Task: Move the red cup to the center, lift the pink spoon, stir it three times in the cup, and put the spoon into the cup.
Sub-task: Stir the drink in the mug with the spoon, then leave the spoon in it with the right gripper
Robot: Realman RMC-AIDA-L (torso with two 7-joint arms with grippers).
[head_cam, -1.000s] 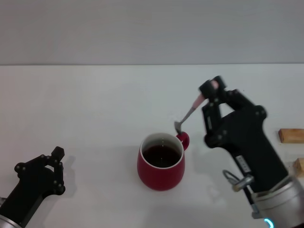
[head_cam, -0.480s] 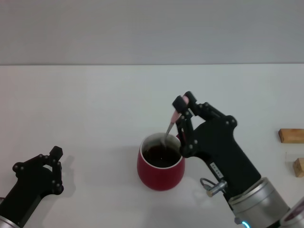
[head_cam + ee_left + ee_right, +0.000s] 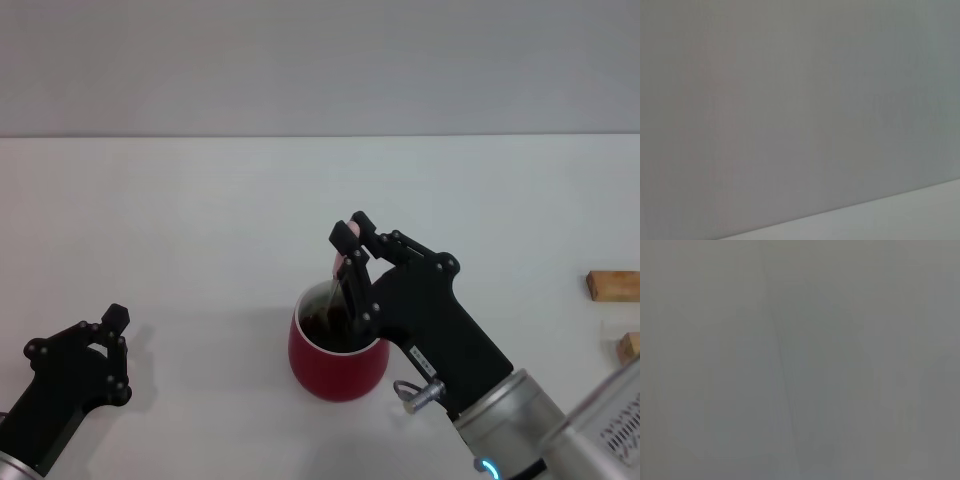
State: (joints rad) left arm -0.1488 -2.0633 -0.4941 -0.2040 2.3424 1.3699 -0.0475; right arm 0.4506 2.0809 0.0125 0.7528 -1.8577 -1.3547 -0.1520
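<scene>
Pinching the pink spoon (image 3: pixel 341 240) by its handle end, the right hand (image 3: pixel 349 243) stands over the red cup (image 3: pixel 338 345) in the head view, the silvery stem angling down to the 11 o'clock side of the dark liquid. The cup sits near the tabletop (image 3: pixel 200 220) centre. Likely risks: the stem levering against the white rim could tip the cup or splash liquid; a loose pinch could let the spoon twist. The left hand (image 3: pixel 105 350), fingers pressed together, rests parked at 8 o'clock.

The left wrist view shows only blank wall and a strip of white tabletop.

The right wrist view shows nothing usable.

Right wrist view: plain grey surface, faint dark line running through; nothing else discernible.
</scene>
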